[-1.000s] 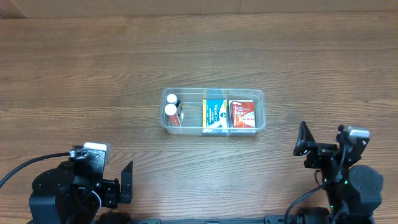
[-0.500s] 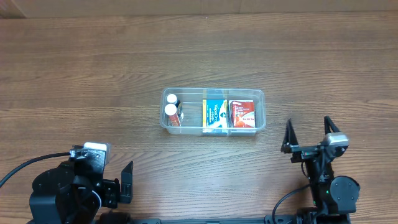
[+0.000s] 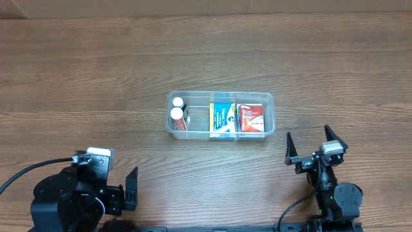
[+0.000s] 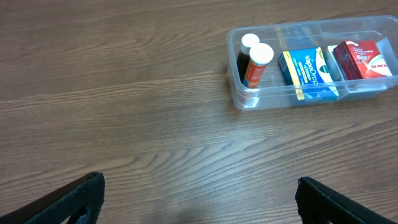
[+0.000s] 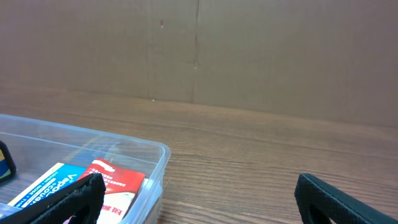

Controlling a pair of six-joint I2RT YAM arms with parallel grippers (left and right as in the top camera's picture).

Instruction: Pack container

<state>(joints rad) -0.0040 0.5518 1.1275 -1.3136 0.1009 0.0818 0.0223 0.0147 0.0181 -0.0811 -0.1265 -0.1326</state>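
Note:
The clear container (image 3: 221,132) sits mid-table, holding two white-capped bottles (image 3: 176,114), a blue box (image 3: 223,116) and a red box (image 3: 252,118). It also shows in the left wrist view (image 4: 292,99) and the right wrist view (image 5: 158,158). My left gripper (image 3: 132,188) is open and empty at the front left, well short of the container. My right gripper (image 3: 311,145) is open and empty at the front right, just off the container's right end. In the wrist views both grippers (image 4: 199,199) (image 5: 199,199) hold nothing between their fingers.
The wooden table (image 3: 84,77) spreads all round the container. A brown cardboard wall (image 5: 199,50) stands behind the table in the right wrist view. The arm bases sit at the front edge.
My right gripper has moved left and down, turning to face the back wall. The left arm and the container have not moved.

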